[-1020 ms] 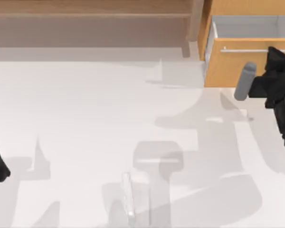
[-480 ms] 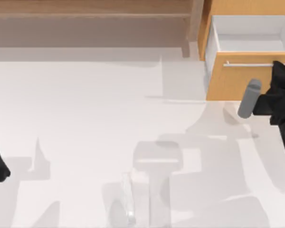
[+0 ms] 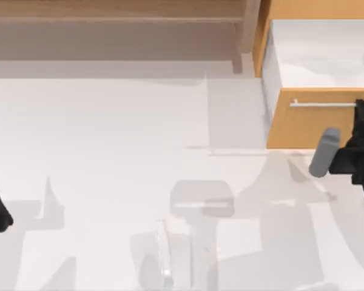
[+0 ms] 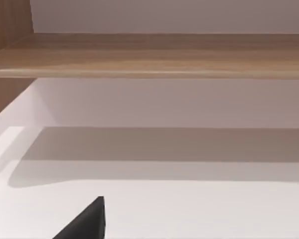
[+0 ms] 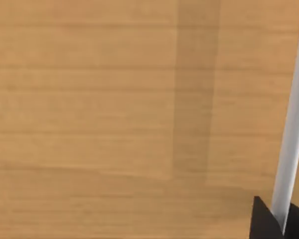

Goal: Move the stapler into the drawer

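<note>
At drawer (image 3: 303,118) handle (image 3: 324,104): right gripper (image 3: 363,115) clamped on.

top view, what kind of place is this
Probably a rendered tabletop workspace, like a desk: a plain white table, a wooden open shelf along its far edge, and an orange-brown drawer pulled open at the right.

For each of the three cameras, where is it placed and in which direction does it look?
Top view: above the table, looking down on stapler, open drawer, shelf; left arm at left edge, right hand at the handle.
Left wrist view: low over the table, facing the shelf; a black finger shows.
Right wrist view: close against the drawer front and handle; finger beside it.
Shared: top and right wrist views both show drawer and handle.
</note>
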You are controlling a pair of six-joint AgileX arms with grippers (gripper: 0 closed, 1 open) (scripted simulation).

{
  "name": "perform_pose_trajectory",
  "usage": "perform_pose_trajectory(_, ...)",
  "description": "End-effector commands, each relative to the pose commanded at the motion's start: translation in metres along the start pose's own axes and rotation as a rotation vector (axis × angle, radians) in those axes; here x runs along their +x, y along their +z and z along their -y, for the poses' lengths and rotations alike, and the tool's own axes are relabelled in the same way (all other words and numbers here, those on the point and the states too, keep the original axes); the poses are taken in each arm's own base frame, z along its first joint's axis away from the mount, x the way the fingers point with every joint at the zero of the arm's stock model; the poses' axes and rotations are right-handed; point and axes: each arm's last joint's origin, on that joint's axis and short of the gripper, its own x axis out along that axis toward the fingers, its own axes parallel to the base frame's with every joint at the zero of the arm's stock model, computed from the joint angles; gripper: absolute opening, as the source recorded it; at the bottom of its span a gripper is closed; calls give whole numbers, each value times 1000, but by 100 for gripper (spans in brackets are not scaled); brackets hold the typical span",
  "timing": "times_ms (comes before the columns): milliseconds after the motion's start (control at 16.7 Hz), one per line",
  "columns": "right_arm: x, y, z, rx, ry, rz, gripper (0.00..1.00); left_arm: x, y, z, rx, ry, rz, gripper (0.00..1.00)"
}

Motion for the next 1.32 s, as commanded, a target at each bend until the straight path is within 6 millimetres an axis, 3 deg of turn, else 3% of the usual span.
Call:
perform_pose_trajectory(120, -13, 0, 1, 5, -4, 2, 0, 0, 0, 0, 0, 0, 0, 100)
perform_pose_trajectory(360, -16, 0, 2, 7, -8, 3, 0, 0, 0, 0, 0, 0, 0, 100)
perform_pose_trajectory(1140, -16, 0, 2, 7, -8, 3, 98, 0, 0, 0, 0, 0, 0, 100)
perform_pose_trajectory(1320, -16, 0, 2, 7, -8, 3, 100, 0, 0, 0, 0, 0, 0, 100)
